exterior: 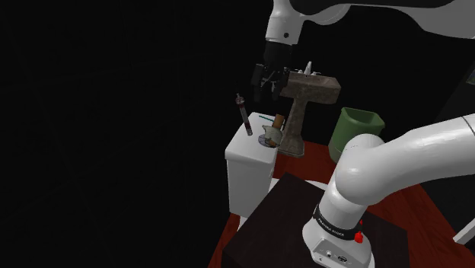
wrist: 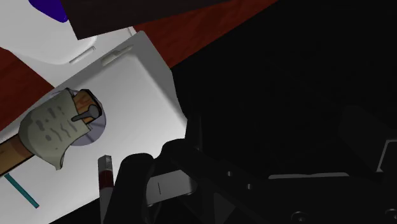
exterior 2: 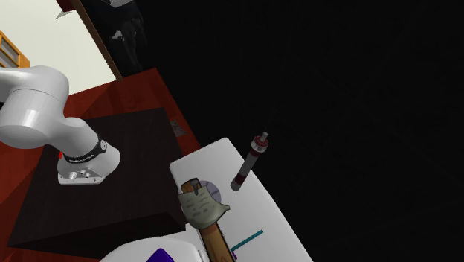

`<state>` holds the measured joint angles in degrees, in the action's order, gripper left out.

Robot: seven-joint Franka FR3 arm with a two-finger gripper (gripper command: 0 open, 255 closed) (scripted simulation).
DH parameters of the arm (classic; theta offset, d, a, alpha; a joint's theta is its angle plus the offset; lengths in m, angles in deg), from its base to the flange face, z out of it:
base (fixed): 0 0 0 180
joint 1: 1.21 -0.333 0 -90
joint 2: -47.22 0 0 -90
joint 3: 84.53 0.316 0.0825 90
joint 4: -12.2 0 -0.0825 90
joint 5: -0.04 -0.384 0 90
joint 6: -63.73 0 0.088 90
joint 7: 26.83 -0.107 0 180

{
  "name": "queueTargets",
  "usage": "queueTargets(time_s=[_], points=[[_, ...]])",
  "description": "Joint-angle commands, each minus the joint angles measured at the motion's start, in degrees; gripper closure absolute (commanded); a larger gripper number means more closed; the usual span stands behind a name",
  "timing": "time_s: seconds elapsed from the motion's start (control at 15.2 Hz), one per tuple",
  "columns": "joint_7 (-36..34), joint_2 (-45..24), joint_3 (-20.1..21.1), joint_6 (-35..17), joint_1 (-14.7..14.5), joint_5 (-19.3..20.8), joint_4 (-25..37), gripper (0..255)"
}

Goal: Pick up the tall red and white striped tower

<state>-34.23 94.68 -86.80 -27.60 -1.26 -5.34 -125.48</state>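
Pickup not started. The striped tower [exterior: 244,114] stands free on the white table [exterior: 245,171], at the edge away from the stand, near a hatchet [exterior 2: 199,207]. The tool [exterior: 265,91] hangs above, apart from the tower; its opening cannot be determined. Descent, grasp and lift remain.

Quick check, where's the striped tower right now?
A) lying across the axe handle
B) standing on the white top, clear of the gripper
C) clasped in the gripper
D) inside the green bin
B: in the shoulder view the striped tower stands on end on the white top, while the gripper hangs above and to the side with a gap between them.
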Motion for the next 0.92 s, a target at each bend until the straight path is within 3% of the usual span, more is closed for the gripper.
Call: queueTargets(time_s=[0.0, 0.86], points=[[0.0, 0.0, 0.0, 0.0, 0.0, 0.0, 0.0, 0], [13.5, -23.6, -10.7, -12.6, 1.9, 4.0, 10.3, 0]])
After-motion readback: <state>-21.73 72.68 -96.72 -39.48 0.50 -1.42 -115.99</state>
